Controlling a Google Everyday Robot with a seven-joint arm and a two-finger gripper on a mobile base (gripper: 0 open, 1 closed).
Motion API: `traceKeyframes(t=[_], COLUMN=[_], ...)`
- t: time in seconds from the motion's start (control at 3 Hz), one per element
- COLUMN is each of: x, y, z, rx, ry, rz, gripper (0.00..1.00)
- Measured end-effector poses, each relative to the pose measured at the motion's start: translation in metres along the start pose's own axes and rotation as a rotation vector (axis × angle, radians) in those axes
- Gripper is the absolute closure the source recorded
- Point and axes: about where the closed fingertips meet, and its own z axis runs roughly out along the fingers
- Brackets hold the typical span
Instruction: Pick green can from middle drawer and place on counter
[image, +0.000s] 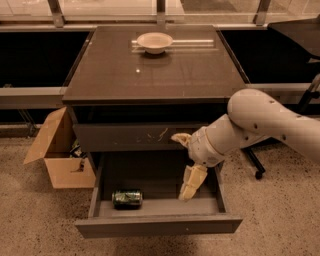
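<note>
The green can (127, 198) lies on its side at the front left of the open drawer (158, 225), which is pulled out at the bottom of the cabinet. My gripper (179, 167) hangs over the right part of the drawer, to the right of the can and apart from it. It is open and empty, with one pale finger (181, 139) up by the scratched drawer front and the other finger (192, 183) pointing down into the drawer. The counter (155, 70) is the glossy dark top above.
A white bowl (155, 42) sits at the back of the counter. The scratched drawer front (135, 136) above is closed. An open cardboard box (57, 150) stands on the floor to the left. A chair base (257, 172) is at the right.
</note>
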Motion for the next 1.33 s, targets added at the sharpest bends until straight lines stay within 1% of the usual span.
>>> traceKeyframes(t=[0.33,0.67,1.0,1.33], x=[0.014,0.027,0.035,0.035], y=[-0.006,-0.015,-0.018,-0.018], z=[0.035,0.069,0.101,0.101], rx=[-0.010,-0.033,-0.071,-0.071], ry=[-0.013,-0.033,-0.054,-0.054], rz=[0.034,0.073,0.101,0.101], gripper=[0.00,0.00,0.00,0.00])
